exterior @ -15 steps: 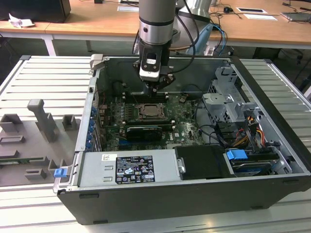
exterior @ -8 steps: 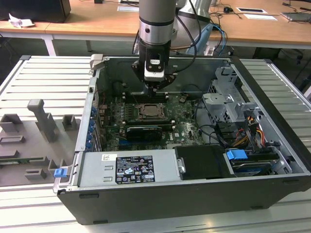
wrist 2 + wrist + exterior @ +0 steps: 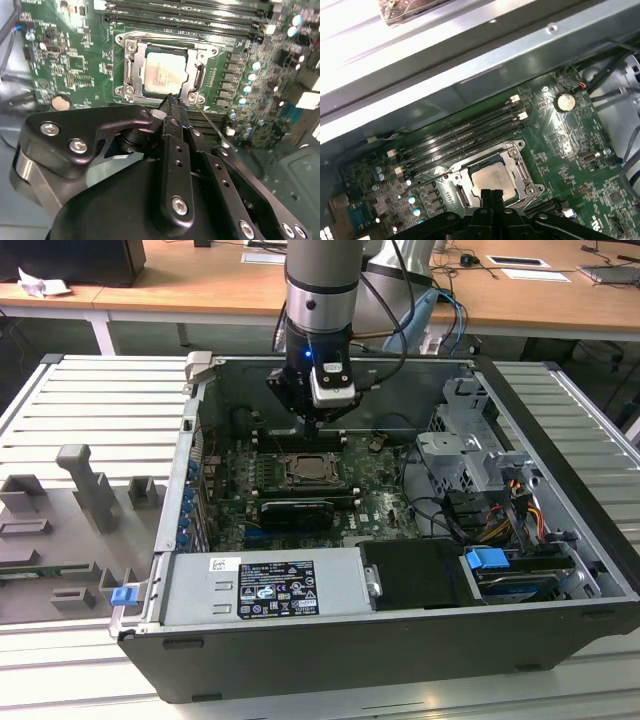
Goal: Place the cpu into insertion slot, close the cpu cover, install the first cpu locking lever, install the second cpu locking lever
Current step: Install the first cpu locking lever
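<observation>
Fingers (image 3: 176, 135), pinched narrow together, hide part of the cpu cover (image 3: 131, 75) lying over the cpu (image 3: 164, 75).

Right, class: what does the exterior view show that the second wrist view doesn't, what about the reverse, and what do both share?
Exterior view adds: the whole open computer case, the labelled power supply, and grey fixtures at the exterior view's left. Second wrist view adds: the cpu cover lying flat around the cpu, and a thin lever beside it. Both share: the green motherboard, the insertion slot, and the gripper, shut, at the slot's edge.
</observation>
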